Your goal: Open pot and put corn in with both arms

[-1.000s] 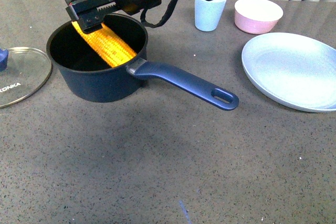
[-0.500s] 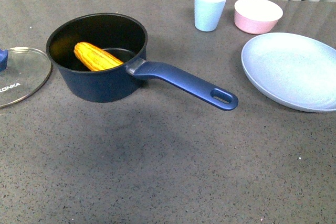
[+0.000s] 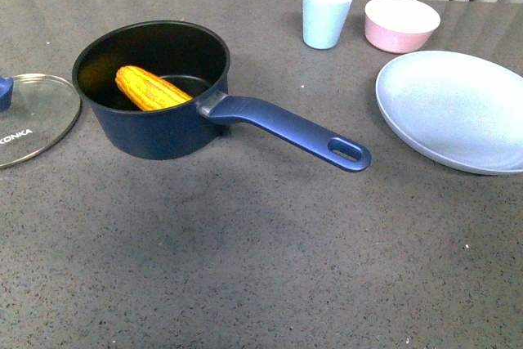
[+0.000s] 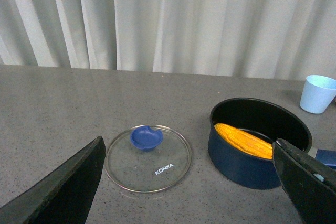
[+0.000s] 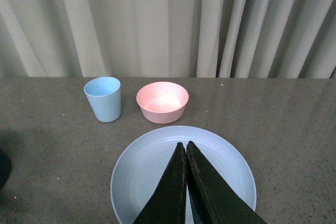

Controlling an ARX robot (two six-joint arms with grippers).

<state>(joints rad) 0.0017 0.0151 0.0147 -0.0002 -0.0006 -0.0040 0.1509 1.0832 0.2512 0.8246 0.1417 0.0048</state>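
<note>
In the pot [image 3: 155, 91], left-centre on the table [image 3: 245, 267], the corn [image 3: 151, 89] lies tilted against the wall. Corn: light, stiff, ridged, so grippy; take it mid-cob across the rows. Pot heavier; hold by the handle [image 3: 286, 130]. Lid [image 3: 33, 118] is off, far left. Left gripper [image 4: 189, 182] spread wide, empty; right gripper [image 5: 185, 182] pinched together, probably empty. Versus earlier: the arm over the pot is gone and the corn has dropped in.
</note>
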